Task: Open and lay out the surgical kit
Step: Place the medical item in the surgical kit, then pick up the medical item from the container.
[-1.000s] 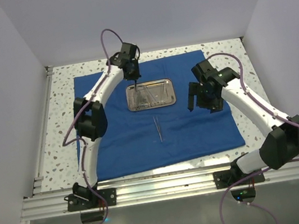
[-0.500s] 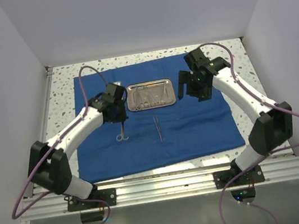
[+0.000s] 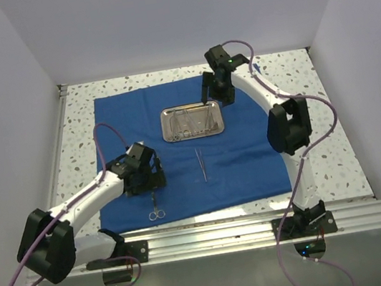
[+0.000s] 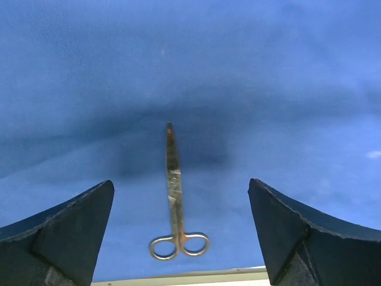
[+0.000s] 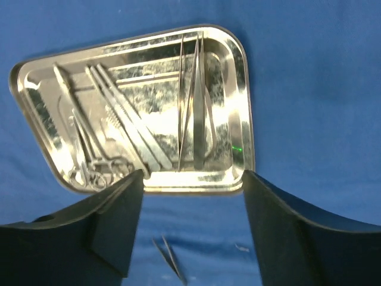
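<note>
The royal-blue cloth wrap (image 3: 251, 162) lies spread flat on the table. On its far half sits the steel tray (image 3: 168, 138), holding several thin silver instruments (image 5: 193, 107). One pair of tweezers (image 3: 201, 164) lies on the cloth in front of the tray. Scissors (image 3: 156, 208) lie near the cloth's front left edge, rings toward me. My left gripper (image 3: 155, 186) hovers just above them, open, and the scissors (image 4: 174, 196) rest free between its fingers. My right gripper (image 3: 204, 91) hangs open above the tray's (image 5: 241, 65) far right corner, holding nothing.
Speckled tabletop (image 3: 80, 131) shows around the cloth. An aluminium rail (image 3: 213, 237) runs along the near edge, close to the scissors. White walls close in the left, right and back sides. A purple cable (image 3: 106, 138) loops over the cloth's left part.
My left gripper carried the scissors from beside the tray to the cloth's front left, then opened and let them go. My right arm swung leftward to the tray's far side.
</note>
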Tool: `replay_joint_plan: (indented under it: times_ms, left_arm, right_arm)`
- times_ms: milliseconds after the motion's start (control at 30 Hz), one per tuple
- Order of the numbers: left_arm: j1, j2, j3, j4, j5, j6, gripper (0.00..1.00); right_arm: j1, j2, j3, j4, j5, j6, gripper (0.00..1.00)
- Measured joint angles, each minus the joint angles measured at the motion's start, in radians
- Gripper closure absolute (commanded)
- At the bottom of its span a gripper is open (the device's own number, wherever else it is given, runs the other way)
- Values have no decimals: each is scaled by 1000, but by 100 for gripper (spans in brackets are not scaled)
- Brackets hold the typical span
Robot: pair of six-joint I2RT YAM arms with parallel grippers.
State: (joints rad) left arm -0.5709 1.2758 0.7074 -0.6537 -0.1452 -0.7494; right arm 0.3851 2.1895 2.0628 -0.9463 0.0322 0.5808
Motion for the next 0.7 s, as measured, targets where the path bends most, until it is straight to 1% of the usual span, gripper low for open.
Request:
replay_joint_plan:
  times_ms: [33,67,167,200,267,300,700]
  left_arm:
    - [0,-19,0,0,0,-1,1]
    - [0,-38,0,0,0,-2,1]
    - [0,-82,0,-3,0,-2,2]
    - [0,-90,0,-5,0,-2,3]
    - [0,-95,0,-11,0,-1,3]
    - [0,-95,0,-14,0,0,3]
    - [0,-68,1,-22,3,20,3]
  right_arm:
    - [0,25,20,-1,2,0,35]
    - [0,53,44,-2,2,1,40]
    - [0,131,97,-2,4,5,48]
    - [0,150,106,-2,5,5,53]
    - [0,182,119,-2,7,10,57]
    - [0,198,124,-3,9,13,60]
    - [4,285,168,-12,45,28,61]
